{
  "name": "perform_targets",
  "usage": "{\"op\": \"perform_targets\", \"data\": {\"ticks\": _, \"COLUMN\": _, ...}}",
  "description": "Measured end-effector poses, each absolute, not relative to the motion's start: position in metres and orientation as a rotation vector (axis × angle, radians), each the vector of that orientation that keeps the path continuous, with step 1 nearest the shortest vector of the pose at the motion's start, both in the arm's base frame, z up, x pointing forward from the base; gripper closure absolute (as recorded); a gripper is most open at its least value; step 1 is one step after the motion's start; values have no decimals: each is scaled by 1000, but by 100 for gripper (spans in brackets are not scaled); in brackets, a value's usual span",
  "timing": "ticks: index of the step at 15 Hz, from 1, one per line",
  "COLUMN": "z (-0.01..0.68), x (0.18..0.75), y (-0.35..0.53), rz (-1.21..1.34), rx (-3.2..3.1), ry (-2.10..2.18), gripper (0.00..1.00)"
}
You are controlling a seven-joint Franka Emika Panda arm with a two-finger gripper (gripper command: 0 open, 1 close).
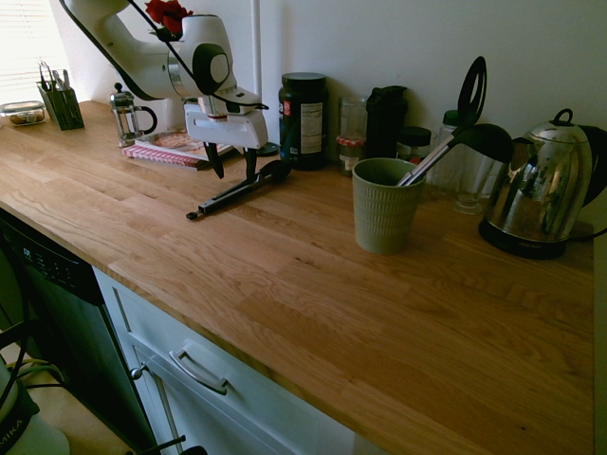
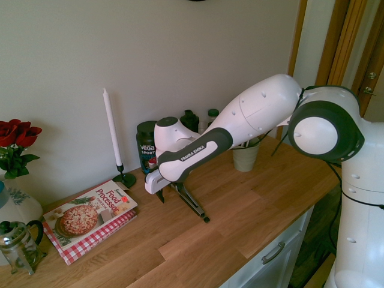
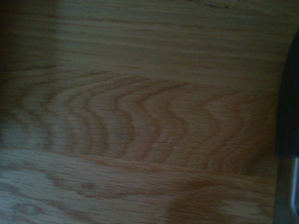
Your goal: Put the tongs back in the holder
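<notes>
1. Gripper state: the gripper (image 1: 232, 167) points straight down with its two fingers spread apart and nothing between them.
2. Location of the tongs: the tongs (image 1: 239, 191) lie flat on the wooden counter (image 1: 313, 294), arms together. The rounded tips point toward the dark jar (image 1: 303, 119) at the wall; the hinge end points toward the counter's front edge.
3. Location of the holder: the holder (image 1: 383, 204), a sage-green ribbed cup, stands upright on the counter, well apart from the tongs. It already contains a ladle (image 1: 453, 148) and a slotted spatula (image 1: 471, 90), so free space inside is limited.
4. Handling judgement: the tongs appear light, stiff and slim. The smooth arms may slip or pivot in the grip. The long length gives leverage, so an end grasp is likely to tilt.
5. Recommended hold: grasp across both arms near mid-length, so the closing fingers press the arms together and the tongs hang balanced.
6. Relative position: in the first exterior view the gripper hangs above the tip half of the tongs, near them; whether it touches them cannot be told. The fingers appear to straddle the arms.
</notes>
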State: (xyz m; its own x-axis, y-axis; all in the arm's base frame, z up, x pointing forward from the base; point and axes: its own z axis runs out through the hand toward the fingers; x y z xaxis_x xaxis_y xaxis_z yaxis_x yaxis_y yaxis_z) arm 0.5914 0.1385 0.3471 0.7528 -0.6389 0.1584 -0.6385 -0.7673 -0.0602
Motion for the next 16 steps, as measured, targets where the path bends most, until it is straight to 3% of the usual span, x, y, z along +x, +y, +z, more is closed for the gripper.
{"op": "perform_targets", "data": {"ticks": 16, "z": 340, "x": 603, "y": 115, "rz": -272, "rx": -2972, "ry": 1053, "gripper": 100}}
